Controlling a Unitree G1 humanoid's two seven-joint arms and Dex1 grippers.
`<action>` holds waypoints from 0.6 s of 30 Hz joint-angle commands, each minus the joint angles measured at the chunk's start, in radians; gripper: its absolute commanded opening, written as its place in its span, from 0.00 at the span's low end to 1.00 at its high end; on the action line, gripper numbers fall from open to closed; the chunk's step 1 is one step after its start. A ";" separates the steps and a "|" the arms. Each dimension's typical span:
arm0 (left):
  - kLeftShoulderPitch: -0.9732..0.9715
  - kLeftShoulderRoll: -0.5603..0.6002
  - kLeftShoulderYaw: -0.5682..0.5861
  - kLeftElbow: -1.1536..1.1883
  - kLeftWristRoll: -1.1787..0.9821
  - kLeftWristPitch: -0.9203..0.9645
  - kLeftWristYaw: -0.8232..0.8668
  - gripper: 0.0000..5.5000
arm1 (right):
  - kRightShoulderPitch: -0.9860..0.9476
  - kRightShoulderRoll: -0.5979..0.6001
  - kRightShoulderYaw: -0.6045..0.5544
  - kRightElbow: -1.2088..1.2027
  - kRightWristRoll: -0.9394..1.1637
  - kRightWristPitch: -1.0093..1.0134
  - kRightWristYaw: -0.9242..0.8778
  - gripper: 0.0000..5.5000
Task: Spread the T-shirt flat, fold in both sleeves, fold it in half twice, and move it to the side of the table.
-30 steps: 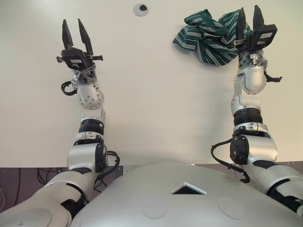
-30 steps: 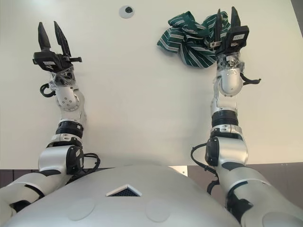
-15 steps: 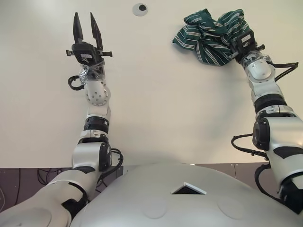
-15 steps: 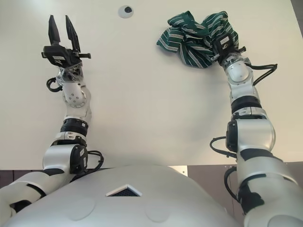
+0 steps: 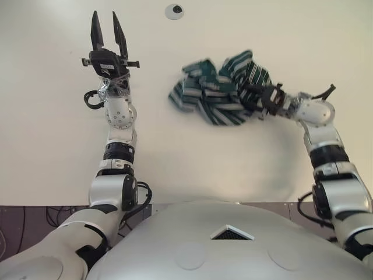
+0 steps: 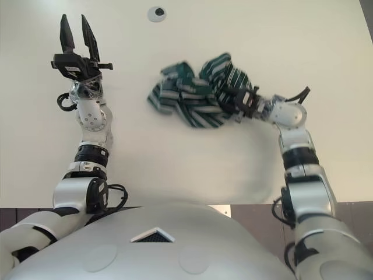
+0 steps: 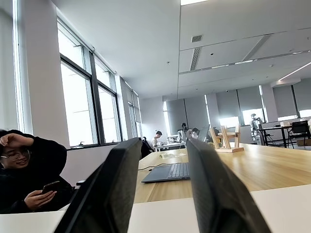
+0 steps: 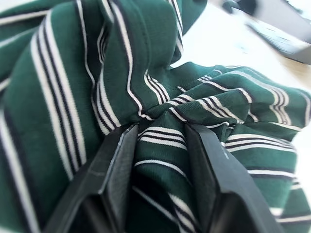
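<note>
The green T-shirt [image 5: 213, 99] with white and dark stripes lies crumpled on the white table [image 5: 186, 163], right of its middle. My right gripper [image 5: 256, 96] lies low at the shirt's right edge, shut on a bunch of its fabric. In the right wrist view the striped cloth [image 8: 73, 73] is pinched between the two dark fingers [image 8: 121, 150]. My left gripper [image 5: 105, 17] is held up over the far left of the table, open, holding nothing, and well apart from the shirt. Its two fingers [image 7: 112, 184] stand parted in the left wrist view.
A small round grey disc [image 5: 173, 11] sits in the table at the far middle. Bare table surface stretches between the two arms and to the left of the shirt. The table's near edge [image 5: 58, 205] runs just in front of me.
My right gripper has closed on the shirt and dragged it from the far right corner toward the middle, nearer to me. The left arm shifted slightly right a second ago, then stayed.
</note>
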 commanded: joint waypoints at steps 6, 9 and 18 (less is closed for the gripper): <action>0.049 -0.021 -0.055 -0.157 -0.249 0.155 -0.273 0.30 | 0.173 -0.018 0.012 -0.185 0.077 0.170 0.041 0.31; 0.136 0.013 -0.094 -0.323 -0.438 0.340 -0.502 0.30 | 0.194 -0.010 0.013 -0.210 0.077 0.182 0.022 0.31; 0.479 0.297 -0.174 -0.832 -0.667 0.708 -0.976 0.30 | 0.224 -0.020 0.008 -0.264 0.077 0.202 -0.013 0.31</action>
